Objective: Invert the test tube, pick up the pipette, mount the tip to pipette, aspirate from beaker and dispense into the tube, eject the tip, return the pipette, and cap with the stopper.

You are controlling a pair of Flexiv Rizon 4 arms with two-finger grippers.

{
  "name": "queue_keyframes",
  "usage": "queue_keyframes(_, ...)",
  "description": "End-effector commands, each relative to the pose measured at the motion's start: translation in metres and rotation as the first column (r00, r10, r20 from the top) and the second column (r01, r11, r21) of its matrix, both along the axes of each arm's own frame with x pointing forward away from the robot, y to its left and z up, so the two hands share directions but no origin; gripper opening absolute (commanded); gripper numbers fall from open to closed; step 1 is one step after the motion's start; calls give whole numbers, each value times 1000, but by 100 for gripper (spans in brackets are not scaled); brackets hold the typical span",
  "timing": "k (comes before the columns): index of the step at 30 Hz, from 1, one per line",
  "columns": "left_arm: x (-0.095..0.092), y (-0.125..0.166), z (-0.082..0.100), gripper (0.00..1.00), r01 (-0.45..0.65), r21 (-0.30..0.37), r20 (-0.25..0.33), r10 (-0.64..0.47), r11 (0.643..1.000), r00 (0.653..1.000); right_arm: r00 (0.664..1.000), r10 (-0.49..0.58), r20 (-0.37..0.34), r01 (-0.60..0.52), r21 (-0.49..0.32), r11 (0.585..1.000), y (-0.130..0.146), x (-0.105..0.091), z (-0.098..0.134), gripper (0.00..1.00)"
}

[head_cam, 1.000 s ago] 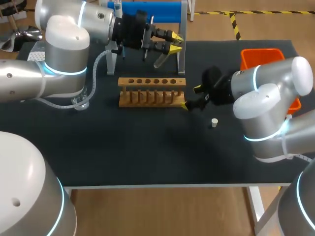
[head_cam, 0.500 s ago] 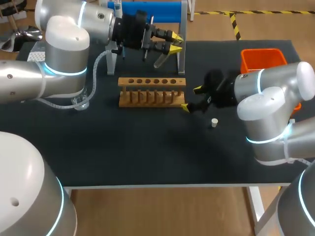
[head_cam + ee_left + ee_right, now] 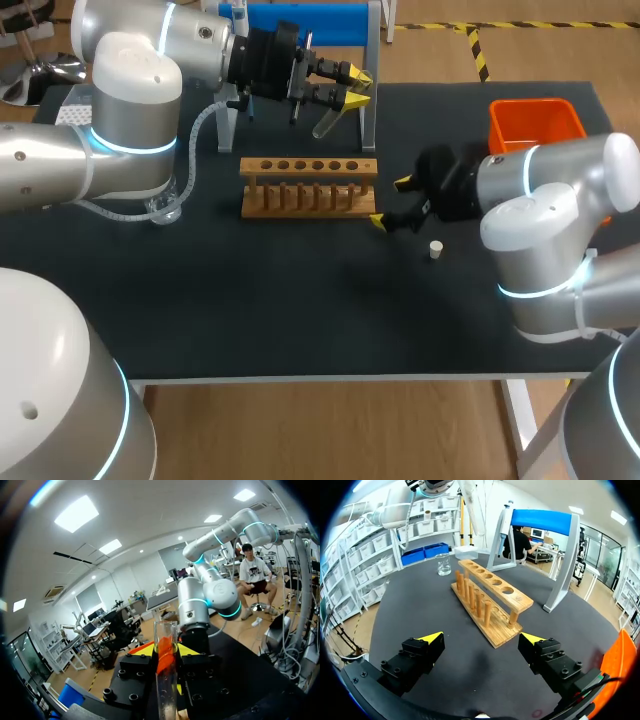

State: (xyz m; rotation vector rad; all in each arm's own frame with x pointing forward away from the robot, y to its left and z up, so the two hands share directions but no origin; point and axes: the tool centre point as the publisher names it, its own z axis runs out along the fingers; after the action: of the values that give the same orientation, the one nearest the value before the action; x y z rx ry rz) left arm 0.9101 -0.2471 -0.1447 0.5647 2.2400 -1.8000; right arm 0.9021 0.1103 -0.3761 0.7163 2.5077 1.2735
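In the upper middle of the head view, the left gripper (image 3: 357,88) is clamped on the test tube (image 3: 325,122). The glass slants down toward the table in front of the blue pipette stand (image 3: 305,20). The left wrist view confirms the hold, with the test tube pinched between both yellow tips and reaching out past them. Just below in the frame, the wooden rack (image 3: 308,186) stands on the black table (image 3: 300,310). The right gripper (image 3: 390,201) hangs at the rack's right end, fingers spread wide and holding nothing (its wrist view shows the rack ahead of it, apart). The white stopper (image 3: 436,249) stands right of centre, near that gripper. The beaker (image 3: 443,564) sits beyond the rack's far end, and the orange bin (image 3: 533,118) is at the upper right.
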Motion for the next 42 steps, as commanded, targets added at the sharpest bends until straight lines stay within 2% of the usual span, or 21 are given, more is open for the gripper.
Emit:
queue_keyframes(1,1,1,1,0,4,3,-1,-4,1000,1000,1000,-4,6,4,1,1000,1,-2,-1,100)
queue_keyframes(16,1,2,-1,0,4,-1,1,-4,1000,1000,1000,-4,6,4,1,1000,1,-2,-1,100)
queue_keyframes(27,11,8,-18,0,25,-107,-27,-28,994,999,1000,-4,6,4,1,1000,1,-2,-1,100)
queue_keyframes(29,14,7,-21,0,29,-138,-47,-36,990,998,1000,-4,6,4,1,1000,1,-2,-1,100)
queue_keyframes(35,26,9,-30,0,10,-150,-153,-33,989,988,1000,-4,6,4,1,1000,1,-2,-1,100)
queue_keyframes(37,30,10,-30,0,11,-153,-165,-37,988,986,1000,-4,6,4,1,1000,1,-2,-1,100)
queue_keyframes(40,33,13,-26,0,3,-193,-171,-36,981,985,1000,-4,6,4,1,1000,1,-2,-1,100)
queue_keyframes(42,36,14,-28,0,-9,-190,-185,-26,982,982,1000,-4,6,4,1,1000,1,-2,-1,100)
